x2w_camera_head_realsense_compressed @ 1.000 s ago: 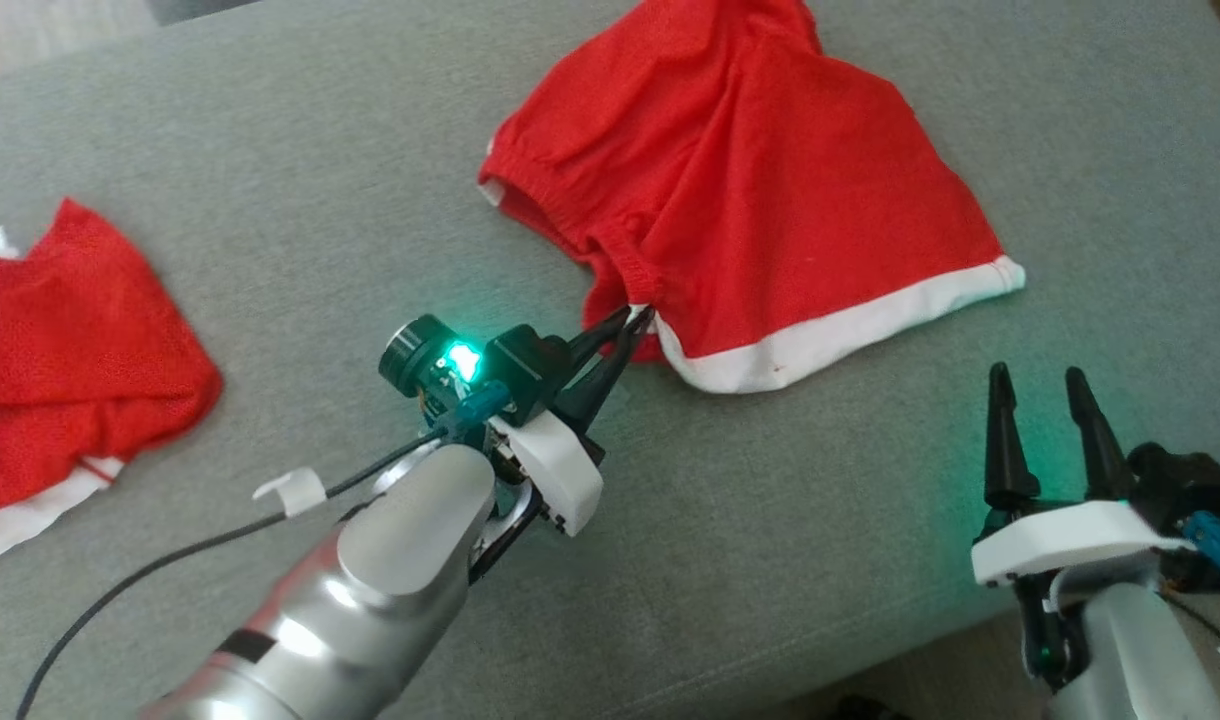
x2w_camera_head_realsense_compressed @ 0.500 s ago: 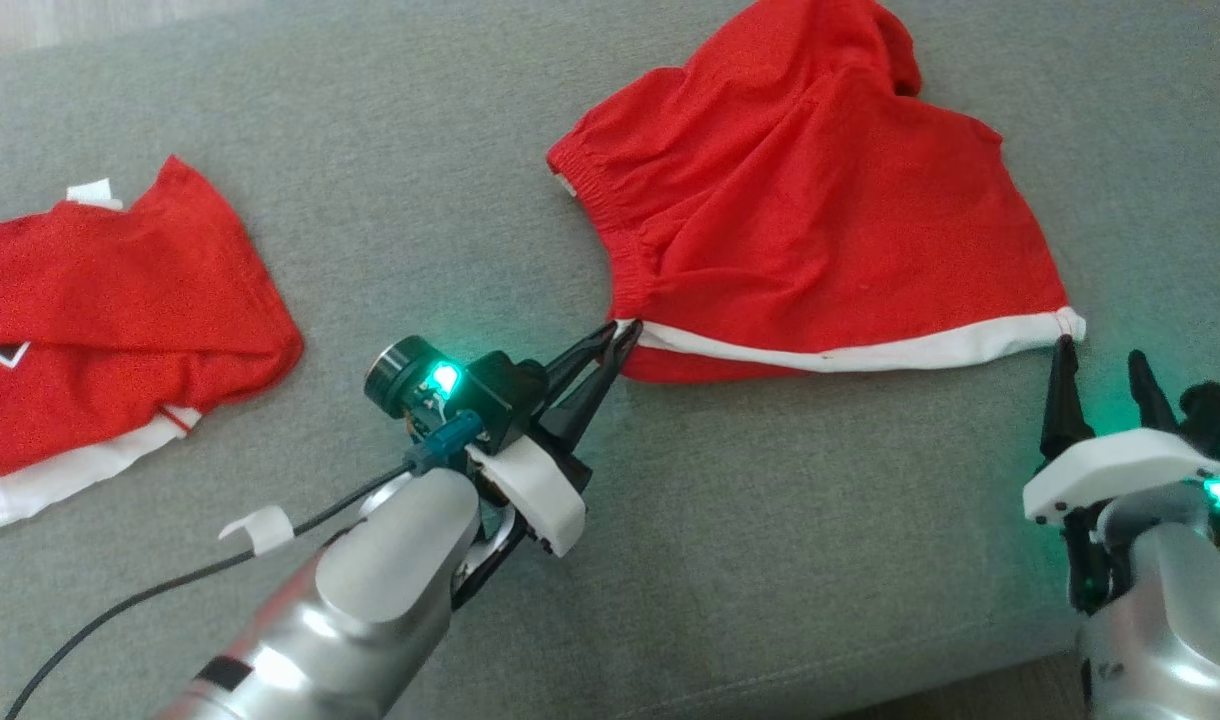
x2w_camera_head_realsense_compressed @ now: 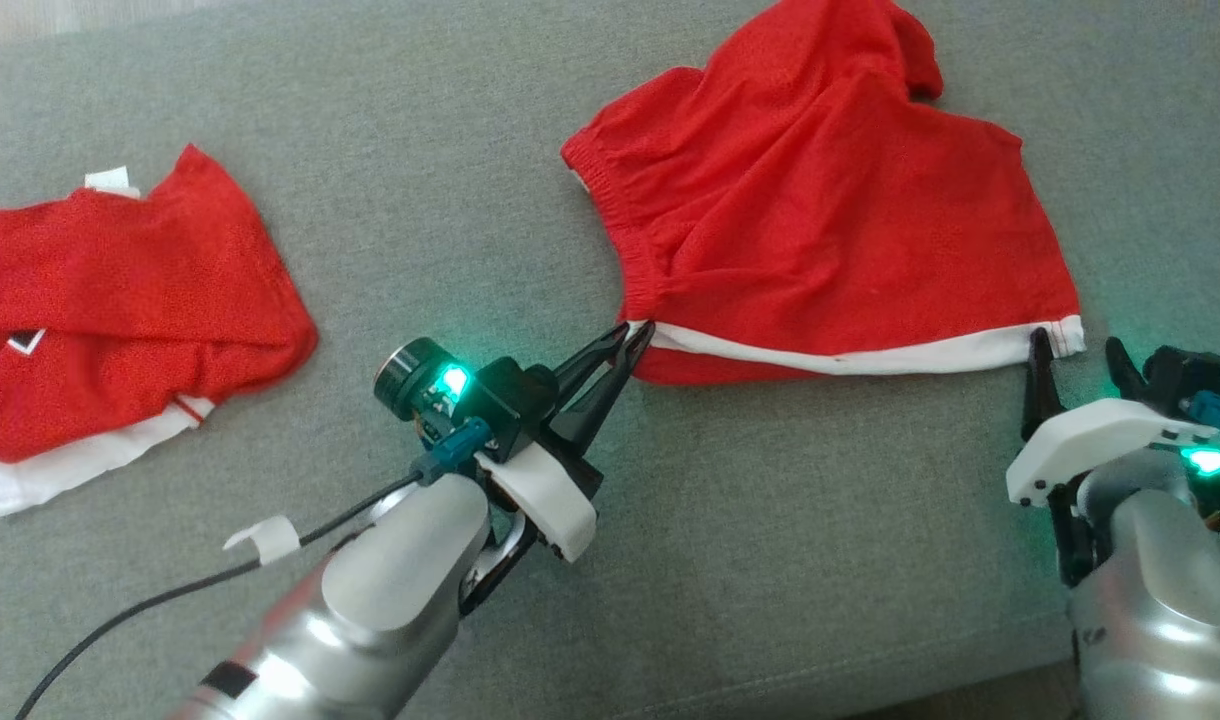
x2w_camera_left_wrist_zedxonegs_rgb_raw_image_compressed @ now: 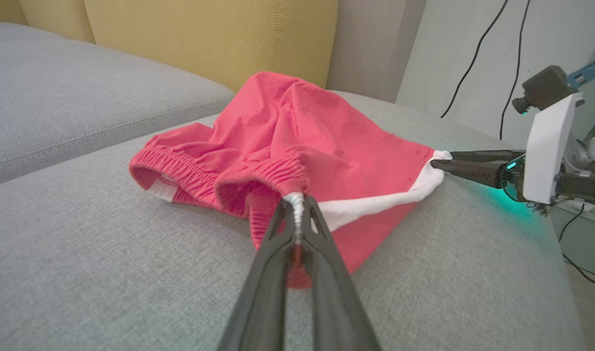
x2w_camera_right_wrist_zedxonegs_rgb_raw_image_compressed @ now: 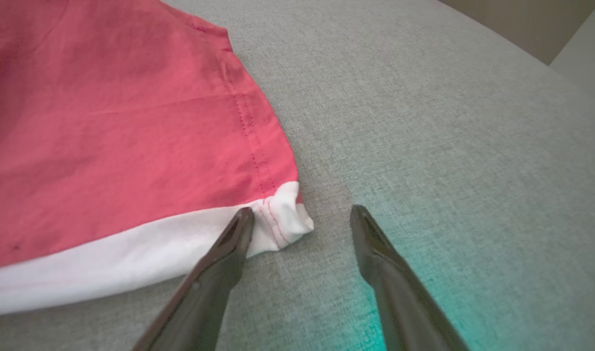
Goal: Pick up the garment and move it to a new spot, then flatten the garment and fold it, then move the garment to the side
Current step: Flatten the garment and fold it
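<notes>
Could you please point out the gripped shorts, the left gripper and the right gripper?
gripped shorts point(x2w_camera_head_realsense_compressed: 820, 220), head view, red middle panel.
left gripper point(x2w_camera_head_realsense_compressed: 638, 330), head view, between fingertips.
right gripper point(x2w_camera_head_realsense_compressed: 1076, 342), head view, between fingertips.

right gripper advanced, reaching garment corner

The left arm stretches forward and slants to the right. The left gripper is pressed closed on a corner of the garment. The right arm sits low at the right side. The right gripper points forward with its fingers spread wide.
</notes>
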Controlling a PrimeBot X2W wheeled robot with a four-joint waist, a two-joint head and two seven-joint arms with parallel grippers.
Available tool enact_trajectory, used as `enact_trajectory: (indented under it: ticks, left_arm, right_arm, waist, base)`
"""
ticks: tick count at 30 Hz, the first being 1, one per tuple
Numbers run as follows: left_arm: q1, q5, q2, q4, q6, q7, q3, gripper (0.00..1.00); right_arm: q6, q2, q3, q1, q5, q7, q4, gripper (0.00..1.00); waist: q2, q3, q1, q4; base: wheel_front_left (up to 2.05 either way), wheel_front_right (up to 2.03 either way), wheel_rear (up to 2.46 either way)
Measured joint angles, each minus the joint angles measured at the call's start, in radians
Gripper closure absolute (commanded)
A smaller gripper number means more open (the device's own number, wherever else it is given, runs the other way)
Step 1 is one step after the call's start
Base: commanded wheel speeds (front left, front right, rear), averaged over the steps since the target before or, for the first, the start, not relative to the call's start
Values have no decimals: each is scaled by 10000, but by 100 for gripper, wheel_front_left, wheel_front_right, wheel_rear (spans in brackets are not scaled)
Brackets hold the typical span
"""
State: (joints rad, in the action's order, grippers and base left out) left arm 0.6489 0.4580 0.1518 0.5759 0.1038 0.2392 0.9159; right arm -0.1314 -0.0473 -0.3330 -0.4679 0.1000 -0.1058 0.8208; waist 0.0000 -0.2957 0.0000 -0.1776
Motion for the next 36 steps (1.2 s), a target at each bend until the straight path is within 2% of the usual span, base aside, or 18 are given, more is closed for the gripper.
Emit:
enact_trajectory:
  ticks: [1,2,3,8,12,22,27,29,36]
  left_arm:
    - [0,2,4,-6,-17,0,6,100]
    - [0,2,6,-8,-27,0,10,100]
    - [0,2,12,-8,-31,0,13,100]
    - [-5,105,84,-6,-73,0,33,100]
    - [-38,107,272,-17,-161,0,10,100]
    - [208,362,920,-424,-132,-217,-215,100]
    - [1468,439,1281,-677,27,-721,-462,100]
    - [1961,867,1325,-759,107,-851,-786,100]
    - [2531,1649,1651,-1175,121,-1160,-1406,100]
  right_arm:
    - [0,-4,4,-19,12,-2,35,15]
    - [0,-6,42,-51,29,-19,84,67]
    - [0,-4,104,-85,69,-123,142,100]
    - [0,25,391,-143,-105,-472,303,100]
    - [0,19,769,-143,-957,-943,136,100]
    - [0,8,2387,-745,-2949,-1235,-2454,100]
    - [0,-274,3160,-1406,-3597,-782,-3636,100]
    - [0,-500,3392,-1676,-3760,-619,-3971,100]
    - [0,-972,3511,-2015,-4011,257,-4815,100]
  waist:
    - [0,4,0,2]
    - [0,11,0,2]
    - [0,22,0,0]
    - [0,136,0,-39]
    - [0,367,0,-98]
    - [0,1347,0,-248]
    - [0,1981,0,-217]
    - [0,2264,-1,-201]
    - [0,3027,-2,-24]
  base:
    - [0,0,0]
    - [0,0,0]
    - [0,0,0]
    - [0,0,0]
    - [0,0,0]
    - [0,0,0]
    - [0,0,0]
    - [0,0,0]
    - [0,0,0]
